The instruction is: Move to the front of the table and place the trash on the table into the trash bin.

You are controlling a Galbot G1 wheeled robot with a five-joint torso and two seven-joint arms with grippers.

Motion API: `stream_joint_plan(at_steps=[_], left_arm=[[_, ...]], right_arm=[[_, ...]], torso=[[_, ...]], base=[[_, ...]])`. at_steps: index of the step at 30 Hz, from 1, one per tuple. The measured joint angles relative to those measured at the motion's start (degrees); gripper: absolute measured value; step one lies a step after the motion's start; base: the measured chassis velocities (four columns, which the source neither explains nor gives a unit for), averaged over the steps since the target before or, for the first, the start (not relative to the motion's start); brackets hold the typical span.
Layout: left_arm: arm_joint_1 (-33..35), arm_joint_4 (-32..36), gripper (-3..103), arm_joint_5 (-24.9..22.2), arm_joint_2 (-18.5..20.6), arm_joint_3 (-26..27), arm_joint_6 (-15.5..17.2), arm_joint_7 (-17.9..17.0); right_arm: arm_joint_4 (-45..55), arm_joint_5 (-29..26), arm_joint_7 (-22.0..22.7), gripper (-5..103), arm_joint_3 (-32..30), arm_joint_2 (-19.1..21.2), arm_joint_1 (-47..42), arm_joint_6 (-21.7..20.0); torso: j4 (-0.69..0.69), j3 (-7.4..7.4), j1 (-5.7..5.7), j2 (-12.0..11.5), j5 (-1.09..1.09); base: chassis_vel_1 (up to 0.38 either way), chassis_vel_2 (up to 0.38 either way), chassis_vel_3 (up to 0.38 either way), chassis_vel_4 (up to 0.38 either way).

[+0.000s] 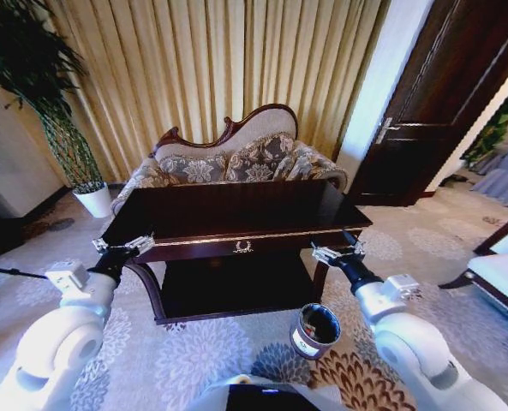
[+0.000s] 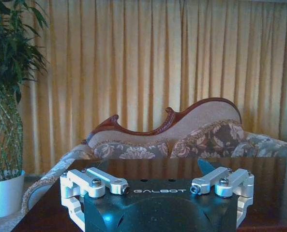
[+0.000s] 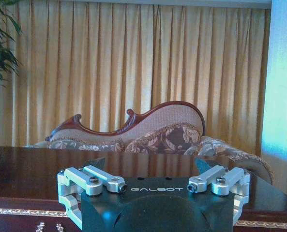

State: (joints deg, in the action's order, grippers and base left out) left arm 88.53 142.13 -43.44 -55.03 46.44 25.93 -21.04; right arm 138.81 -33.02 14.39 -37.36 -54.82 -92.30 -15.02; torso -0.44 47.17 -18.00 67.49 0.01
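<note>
While the worktop [image 1: 236, 214] sits at the centre of the head view, its dark glossy top bare, the trash bin [image 1: 314, 330] stands on the patterned carpet [image 1: 194, 351] at about five o'clock from it. Left tool [image 1: 123, 245] hovers at the front corner at eight o'clock, right tool [image 1: 337, 252] at four o'clock; both spread wide, holding nothing. Behind, at twelve o'clock, stands a sofa [image 1: 236, 158].
</note>
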Motion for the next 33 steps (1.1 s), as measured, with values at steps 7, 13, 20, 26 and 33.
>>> stream_joint_plan(at_steps=[7, 13, 20, 26, 33], left_arm=[[2.07, 1.18, 100, 0.34, -0.27, 0.39, 0.64, -0.12], [3.31, 1.19, 100, 0.47, -0.82, 1.11, 1.14, -0.40], [3.22, 1.19, 100, 0.52, -0.43, 1.24, 1.16, -0.43], [3.23, 1.19, 100, 0.62, -0.46, 1.01, 1.15, -0.43], [3.53, 1.17, 100, 0.92, -0.94, 0.96, 1.08, -0.44]], right_arm=[[-0.87, 0.24, 0.18, 100, -0.03, 0.25, 0.49, -1.52], [-1.54, -0.02, 0.28, 100, -0.42, 0.52, 0.63, -1.53], [-1.56, -0.11, 0.34, 100, -0.75, 0.30, 0.21, -1.50], [-1.20, 0.01, 0.36, 100, -1.51, -0.10, -0.90, -1.37], [-0.49, 0.07, 0.36, 100, -2.05, -0.26, -1.67, -1.26]], torso=[[0.02, 0.01, 0.00, -0.01, 0.00], [0.01, 0.01, -0.01, -0.01, -0.01], [0.00, -0.01, 0.02, 0.01, -0.01], [0.01, 0.00, 0.01, 0.01, -0.02], [0.01, 0.00, -0.01, 0.00, -0.01]], base=[[0.005, -0.002, -0.007, 0.007], [0.080, -0.069, -0.072, 0.081], [0.149, -0.138, -0.144, 0.139], [0.137, -0.148, -0.127, 0.140], [0.143, -0.136, -0.127, 0.141]])
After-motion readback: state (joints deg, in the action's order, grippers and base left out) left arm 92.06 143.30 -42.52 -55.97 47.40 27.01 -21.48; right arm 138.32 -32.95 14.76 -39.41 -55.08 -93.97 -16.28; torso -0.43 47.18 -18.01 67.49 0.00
